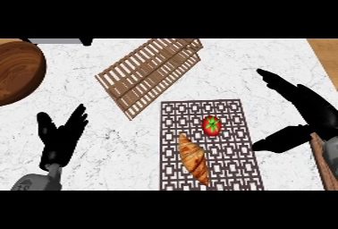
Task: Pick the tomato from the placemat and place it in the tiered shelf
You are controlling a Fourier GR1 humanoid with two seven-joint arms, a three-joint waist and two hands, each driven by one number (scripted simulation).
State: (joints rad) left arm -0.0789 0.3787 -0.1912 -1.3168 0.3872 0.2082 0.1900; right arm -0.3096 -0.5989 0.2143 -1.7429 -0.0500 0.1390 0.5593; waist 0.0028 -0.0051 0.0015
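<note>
A red tomato point(211, 126) with a green stem top lies on the brown patterned placemat point(228, 112), in its upper middle. Just below the tomato a croissant point(193, 159) lies lengthwise on the mat. The wooden slatted tiered shelf point(148, 74) stands further back, up and left of the mat. My right hand point(307, 107) hovers to the right of the mat, open, fingers stretched toward the back and thumb pointing at the mat's right edge. My left hand point(59, 136) rests open at the lower left, fingers up.
A dark wooden bowl point(16, 71) sits at the far left edge. A grey object point(56, 41) shows at the top left. The counter's wooden border point(327, 51) runs along the right side.
</note>
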